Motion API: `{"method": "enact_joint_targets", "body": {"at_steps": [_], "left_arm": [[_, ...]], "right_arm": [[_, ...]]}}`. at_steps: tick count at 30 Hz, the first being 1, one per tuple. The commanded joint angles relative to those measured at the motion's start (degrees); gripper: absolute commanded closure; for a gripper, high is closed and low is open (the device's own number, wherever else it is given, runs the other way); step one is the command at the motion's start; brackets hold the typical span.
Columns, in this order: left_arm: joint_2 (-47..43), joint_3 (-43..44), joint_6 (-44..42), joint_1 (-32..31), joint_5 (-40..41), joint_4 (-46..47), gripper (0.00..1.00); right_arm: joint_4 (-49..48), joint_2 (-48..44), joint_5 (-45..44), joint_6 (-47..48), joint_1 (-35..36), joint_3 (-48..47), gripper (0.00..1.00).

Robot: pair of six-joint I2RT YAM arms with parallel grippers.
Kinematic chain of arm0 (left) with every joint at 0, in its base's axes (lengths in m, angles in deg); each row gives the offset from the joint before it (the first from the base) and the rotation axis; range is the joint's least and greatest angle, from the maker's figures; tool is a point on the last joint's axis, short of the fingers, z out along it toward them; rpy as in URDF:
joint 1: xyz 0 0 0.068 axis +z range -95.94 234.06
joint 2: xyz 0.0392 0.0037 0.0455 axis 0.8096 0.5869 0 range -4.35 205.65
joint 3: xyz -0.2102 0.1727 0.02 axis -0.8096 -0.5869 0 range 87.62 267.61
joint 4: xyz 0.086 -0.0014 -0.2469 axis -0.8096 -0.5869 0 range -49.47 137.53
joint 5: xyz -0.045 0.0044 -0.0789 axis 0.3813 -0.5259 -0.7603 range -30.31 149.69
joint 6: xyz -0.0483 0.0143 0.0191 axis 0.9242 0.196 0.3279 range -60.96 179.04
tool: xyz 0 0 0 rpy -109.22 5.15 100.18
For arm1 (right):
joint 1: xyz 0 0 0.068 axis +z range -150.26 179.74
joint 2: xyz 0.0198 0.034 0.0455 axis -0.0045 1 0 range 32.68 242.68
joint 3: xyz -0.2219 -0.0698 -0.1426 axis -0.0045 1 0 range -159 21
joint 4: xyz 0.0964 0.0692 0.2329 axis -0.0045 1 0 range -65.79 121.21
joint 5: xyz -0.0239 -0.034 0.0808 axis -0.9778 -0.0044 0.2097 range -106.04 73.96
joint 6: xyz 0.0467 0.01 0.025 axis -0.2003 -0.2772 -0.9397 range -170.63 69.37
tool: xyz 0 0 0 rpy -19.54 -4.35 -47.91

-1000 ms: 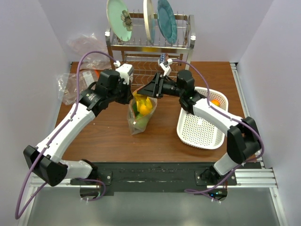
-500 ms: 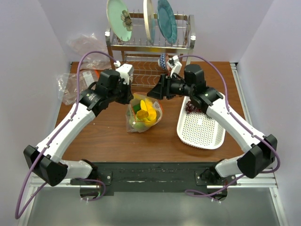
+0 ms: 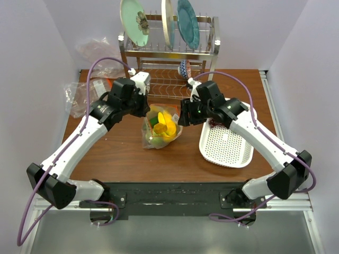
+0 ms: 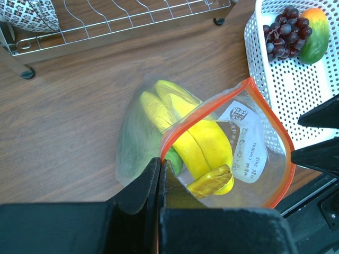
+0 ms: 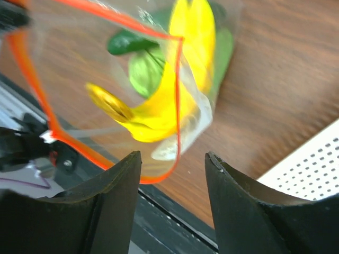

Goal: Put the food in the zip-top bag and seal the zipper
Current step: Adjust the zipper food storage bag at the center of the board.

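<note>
Near the middle of the desk [image 3: 116, 153], the zip-top bag [image 3: 161, 127] stands with its mouth gaping and yellow bananas [image 4: 204, 143] inside. The left claw [image 4: 160, 164] is pressed together on the zipper [image 4: 248, 81] at one end of the mouth. The right claw [image 5: 172, 159], jaws spread, sits at the opposite rim; I can't tell if it touches. By the desk's right edge, a white basket [image 3: 228, 145] holds grapes [image 4: 285, 32] and an orange fruit [image 4: 315, 34] in its far corner.
</note>
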Motion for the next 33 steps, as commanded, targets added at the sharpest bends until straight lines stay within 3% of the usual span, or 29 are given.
{"method": "enact_joint_targets", "body": {"at_steps": [1,6,8,9,18,21,25,28,33], "left_arm": [[-0.06,1.59,0.25,-0.11,0.33,0.84,1.0],[-0.14,1.85,0.25,-0.02,0.59,0.58,1.0],[-0.23,2.03,0.34,-0.1,0.68,0.49,1.0],[-0.4,2.2,0.34,-0.11,0.59,0.4,1.0],[-1.2,0.72,1.56,-0.11,-1.95,0.4,1.0],[-1.81,0.53,2.09,-0.11,-1.96,0.58,1.0],[-2.17,6.5,0.95,-0.11,1.64,-3.1,1.0],[-0.85,8.88,0.6,-0.11,-0.45,-3.91,1.0],[-0.41,-1.83,3.23,-0.02,-8.02,4.25,1.0]], "right_arm": [[2.62,0.49,-3.13,0.95,1.15,2.49,0.48],[0.5,1.19,-1.02,0.42,1.5,2.86,0.72],[1.46,2.15,-0.67,0.86,1.76,0.49,0.86],[1.99,2.5,-0.75,0.95,1.76,-0.74,1.0],[9.12,5.93,-2.34,2.36,1.76,-25.35,1.0],[6.05,5.15,-1.37,1.31,1.76,-23.0,1.0],[3.24,4.36,-1.45,0.95,1.76,-12.91,1.0],[0.86,2.52,-3.38,0.25,1.76,-7.88,1.0],[0.24,1.71,-4.45,-0.02,1.59,-5.5,1.0]]}}
